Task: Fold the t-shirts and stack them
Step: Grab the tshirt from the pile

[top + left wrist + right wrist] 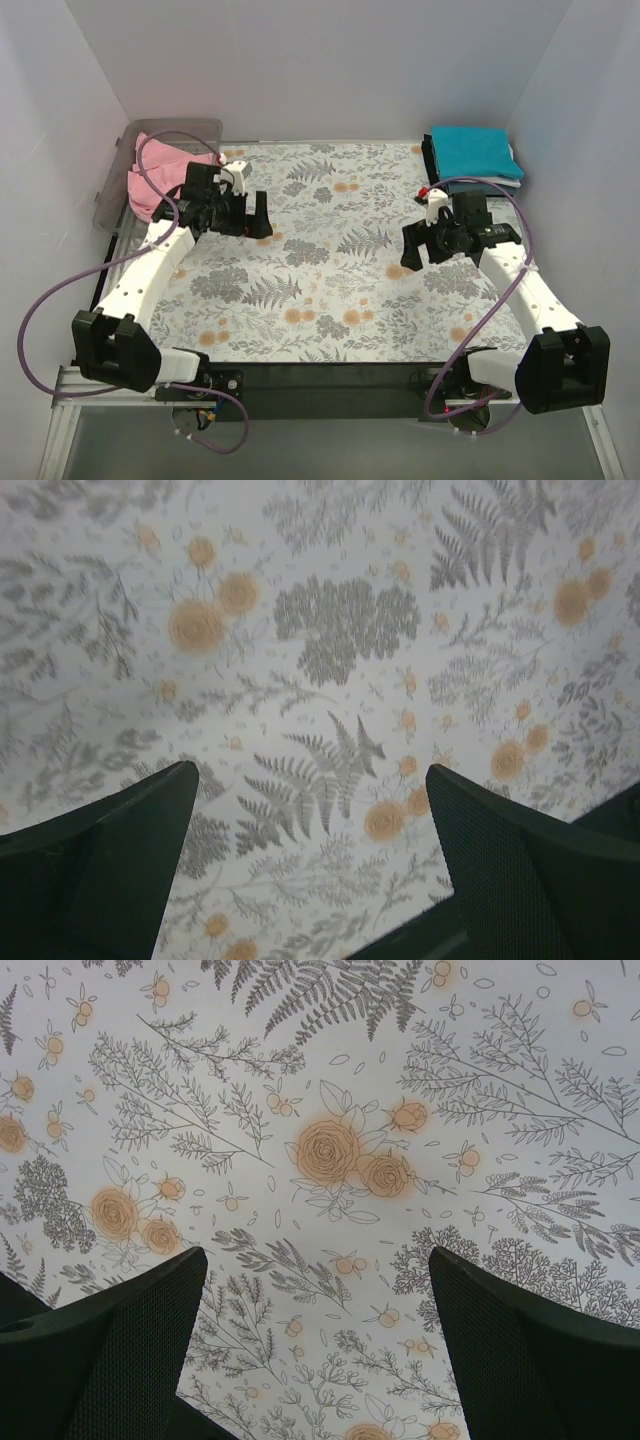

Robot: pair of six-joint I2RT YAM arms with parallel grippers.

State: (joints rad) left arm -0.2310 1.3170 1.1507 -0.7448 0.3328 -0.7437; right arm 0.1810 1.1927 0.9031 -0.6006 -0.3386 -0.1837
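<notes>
A pink t-shirt [152,178] lies crumpled in a clear bin at the back left. A stack of folded shirts with a teal one [476,150] on top sits at the back right; grey-blue and dark layers show under it. My left gripper [247,218] is open and empty over the floral cloth, just right of the pink shirt. My right gripper [424,245] is open and empty over the cloth, in front of the folded stack. Both wrist views show only open fingers [120,850] [520,1340] above the patterned cloth.
The clear plastic bin [112,190] stands at the back left corner. White walls enclose the table on three sides. The floral table cloth [330,270] covers the table. Purple cables loop off both arms.
</notes>
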